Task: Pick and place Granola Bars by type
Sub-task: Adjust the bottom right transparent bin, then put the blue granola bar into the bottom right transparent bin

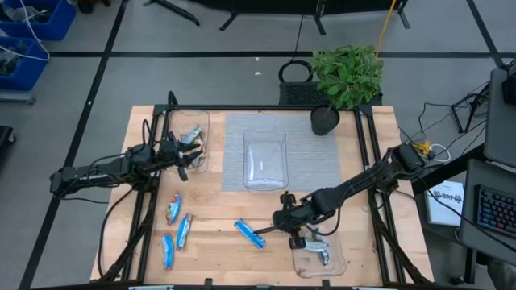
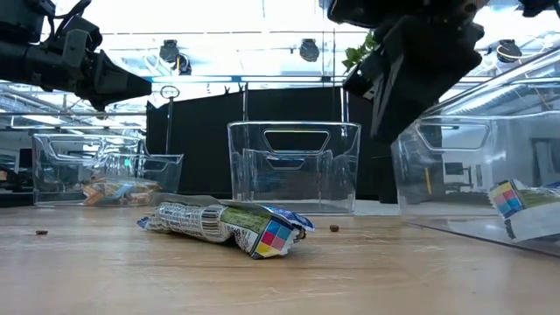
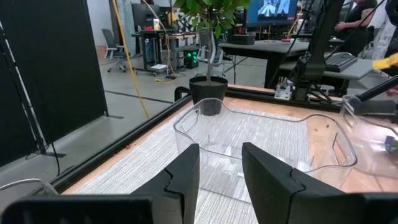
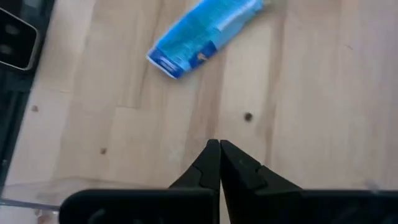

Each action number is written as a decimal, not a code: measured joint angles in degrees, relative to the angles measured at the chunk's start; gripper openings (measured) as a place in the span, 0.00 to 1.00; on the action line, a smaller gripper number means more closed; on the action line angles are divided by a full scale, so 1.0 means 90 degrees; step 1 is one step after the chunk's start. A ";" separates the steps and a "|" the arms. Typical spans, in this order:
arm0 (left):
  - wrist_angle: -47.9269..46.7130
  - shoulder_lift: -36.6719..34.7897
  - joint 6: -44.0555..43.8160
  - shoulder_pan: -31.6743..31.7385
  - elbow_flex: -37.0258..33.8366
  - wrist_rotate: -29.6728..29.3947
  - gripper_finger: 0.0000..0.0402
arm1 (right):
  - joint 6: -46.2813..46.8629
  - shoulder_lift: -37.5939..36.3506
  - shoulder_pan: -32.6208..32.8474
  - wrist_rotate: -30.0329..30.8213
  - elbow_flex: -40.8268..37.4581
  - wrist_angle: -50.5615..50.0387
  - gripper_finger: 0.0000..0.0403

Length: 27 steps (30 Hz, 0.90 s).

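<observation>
High view: right gripper (image 1: 284, 219) low over the wooden table (image 1: 218, 209) near the front edge, just beside a blue bar (image 1: 249, 234) lying flat on the wood, apart from it. Right wrist view: fingers (image 4: 211, 163) pressed together with nothing between them, bare wood below, that blue bar (image 4: 202, 34) a little ahead of the tips, untouched. Just beside this gripper, at the front right corner, a clear tray (image 1: 334, 259) with a silver-grey bar (image 1: 317, 251) inside. Toward the front left, three more bars (image 1: 175, 228) loose on the table, blue and tan wrappers mixed. At the back left, another clear tray (image 1: 203, 122) holding a few bars (image 1: 192, 135); left gripper (image 1: 189, 159) raised at its near edge. Left wrist view: fingers (image 3: 188, 173) parted with a gap and nothing held, facing the empty middle tray (image 3: 261, 134) on a grey mat (image 1: 318, 161). Behind the mat, a potted plant (image 1: 345, 76) at the table's back edge.
</observation>
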 joint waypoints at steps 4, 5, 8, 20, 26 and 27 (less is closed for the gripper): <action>-0.0003 0.0000 0.0002 0.0000 0.0000 -0.0001 0.32 | 0.0151 -0.0162 0.0049 0.0050 0.0001 -0.0179 0.00; -0.0004 0.0000 0.0002 0.0000 0.0000 -0.0002 0.32 | 0.0202 -0.0223 0.0085 0.0084 0.0000 -0.0283 0.00; -0.0006 0.0001 0.0001 0.0001 0.0000 0.0000 0.32 | 0.0293 -0.0432 0.0221 0.0394 0.0000 -0.0361 0.00; -0.0006 0.0000 0.0002 0.0002 0.0000 0.0000 0.32 | -0.1080 -0.0480 0.0022 -0.0150 0.0659 0.0955 0.00; -0.0006 0.0000 0.0002 0.0002 0.0000 0.0000 0.32 | -0.1769 0.0221 -0.0046 -0.0158 0.1962 -0.0093 0.00; -0.0006 0.0000 0.0002 0.0002 0.0000 0.0000 0.32 | -0.1838 0.0351 -0.0069 -0.0165 0.2145 -0.0193 0.00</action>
